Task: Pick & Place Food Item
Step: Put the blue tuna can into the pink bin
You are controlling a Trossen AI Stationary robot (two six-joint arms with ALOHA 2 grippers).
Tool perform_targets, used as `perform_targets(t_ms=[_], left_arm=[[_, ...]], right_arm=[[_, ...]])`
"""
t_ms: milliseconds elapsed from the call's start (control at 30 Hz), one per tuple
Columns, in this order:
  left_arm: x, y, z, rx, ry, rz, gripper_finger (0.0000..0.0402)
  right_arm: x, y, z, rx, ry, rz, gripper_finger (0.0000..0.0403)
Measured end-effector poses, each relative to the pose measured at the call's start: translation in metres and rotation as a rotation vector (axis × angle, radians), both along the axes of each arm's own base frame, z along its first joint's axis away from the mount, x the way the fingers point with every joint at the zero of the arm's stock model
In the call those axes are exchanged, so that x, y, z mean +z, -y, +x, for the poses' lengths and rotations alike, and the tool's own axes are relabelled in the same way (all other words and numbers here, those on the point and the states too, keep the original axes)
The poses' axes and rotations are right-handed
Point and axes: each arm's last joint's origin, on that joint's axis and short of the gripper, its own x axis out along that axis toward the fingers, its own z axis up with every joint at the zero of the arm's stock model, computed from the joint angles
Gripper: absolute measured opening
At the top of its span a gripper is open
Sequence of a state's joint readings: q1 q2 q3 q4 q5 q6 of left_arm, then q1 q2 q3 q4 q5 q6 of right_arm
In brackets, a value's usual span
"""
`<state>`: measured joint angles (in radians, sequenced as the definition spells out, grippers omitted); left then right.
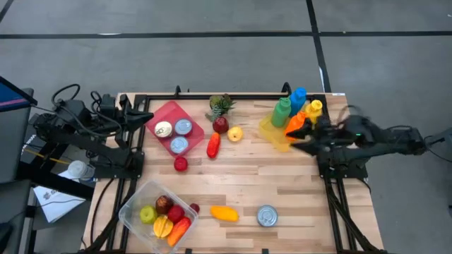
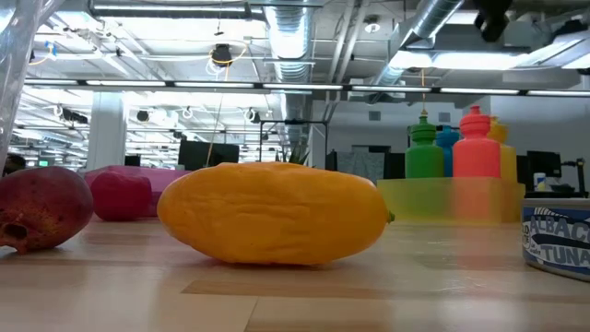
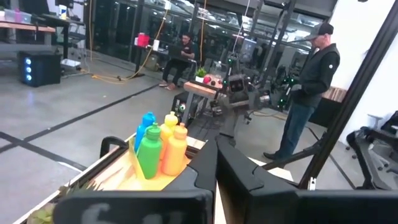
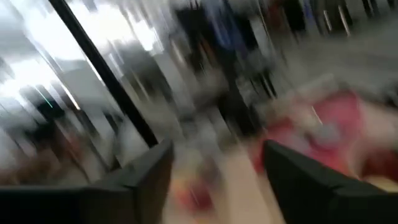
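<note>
Yellow mango lies loose just right of the clear food bin, presumably awaiting collection, while the right gripper, fingers spread and empty, hangs far beyond, beside the bottle tray.

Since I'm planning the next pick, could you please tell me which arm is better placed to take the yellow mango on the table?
Probably the right gripper: open, already extended over the table, while the left gripper sits folded at its edge. The mango lies about midway.
</note>
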<state>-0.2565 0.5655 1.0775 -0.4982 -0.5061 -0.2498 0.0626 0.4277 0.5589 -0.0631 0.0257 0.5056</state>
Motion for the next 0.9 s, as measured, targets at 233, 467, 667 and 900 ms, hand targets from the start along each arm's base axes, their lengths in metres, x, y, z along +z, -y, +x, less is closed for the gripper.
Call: perform_targets(t_ms=[233,467,667,900], left_arm=[[-0.001,0.000,0.000,-0.002,-0.008,0.000,0.0001],[-0.005,0.000,0.000,-0.005,-0.053,0.012,0.0002],[-0.007,0.000,0.000,-0.005,-0.071,0.017,0.0001],[-0.008,0.000,0.000,-0.004,-0.082,0.025,0.0001]], right_arm=[[0.008,-0.025,0.046,0.150,-0.586,-0.068,0.0343],[-0.041,-0.073,0.090,0.241,-1.176,-0.076,0.0346],[-0.083,-0.117,0.126,0.314,-1.340,-0.123,0.0336],[-0.128,-0.139,0.157,0.329,-1.428,-0.186,0.0328]])
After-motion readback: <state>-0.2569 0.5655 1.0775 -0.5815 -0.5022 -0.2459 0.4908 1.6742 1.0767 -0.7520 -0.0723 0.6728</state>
